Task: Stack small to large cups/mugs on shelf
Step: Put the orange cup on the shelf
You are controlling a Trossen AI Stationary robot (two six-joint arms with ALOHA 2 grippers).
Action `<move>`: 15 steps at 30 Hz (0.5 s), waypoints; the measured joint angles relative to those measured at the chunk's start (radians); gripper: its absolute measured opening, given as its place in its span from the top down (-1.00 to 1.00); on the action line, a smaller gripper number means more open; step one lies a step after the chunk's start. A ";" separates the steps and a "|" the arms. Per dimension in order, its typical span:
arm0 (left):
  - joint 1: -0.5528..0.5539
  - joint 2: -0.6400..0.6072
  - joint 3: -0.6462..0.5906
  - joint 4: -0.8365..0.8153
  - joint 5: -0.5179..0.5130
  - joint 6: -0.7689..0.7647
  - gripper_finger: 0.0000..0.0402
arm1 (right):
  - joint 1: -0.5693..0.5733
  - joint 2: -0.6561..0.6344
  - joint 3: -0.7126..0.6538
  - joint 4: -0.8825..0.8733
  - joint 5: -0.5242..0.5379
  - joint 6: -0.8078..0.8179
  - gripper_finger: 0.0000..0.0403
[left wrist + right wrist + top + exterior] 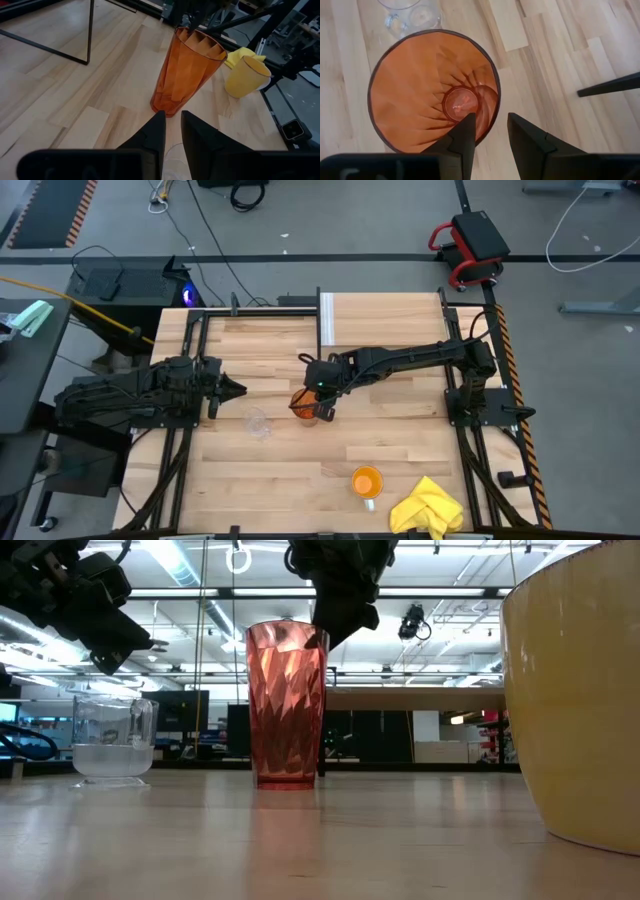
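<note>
The tall dark-orange tumbler stands upright on its base mid-table. My right gripper is open above it. One finger points down inside the tumbler's mouth and the other is outside, so the rim passes between them. The small clear glass stands just left of the tumbler. My left gripper hovers above and to the left of the glass, open by a narrow gap. The bright orange cup stands near the table's near edge. The shelf is at the far edge.
A yellow cloth lies at the near right corner beside the orange cup. The shelf's black legs stand on the tabletop beyond the tumbler. Bare wood lies between the glass and the near edge.
</note>
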 joint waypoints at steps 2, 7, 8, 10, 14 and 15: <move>0.000 0.000 0.000 0.000 0.000 0.000 0.66 | 0.000 0.000 -0.005 0.000 0.000 0.000 0.41; 0.000 0.000 0.000 0.000 0.000 0.000 0.63 | 0.000 0.001 -0.014 -0.001 0.000 0.000 0.43; 0.000 0.000 0.000 0.000 0.000 0.000 0.63 | 0.000 0.001 -0.014 -0.001 0.000 0.000 0.43; 0.000 0.000 0.000 0.001 0.000 0.000 0.63 | 0.000 0.001 -0.014 -0.002 0.000 0.000 0.43; 0.000 0.000 0.000 0.001 0.000 0.000 0.65 | 0.000 0.001 -0.014 -0.002 0.000 0.000 0.44; 0.000 0.000 -0.001 0.001 0.000 0.000 0.66 | 0.000 0.001 -0.014 -0.002 0.000 0.000 0.44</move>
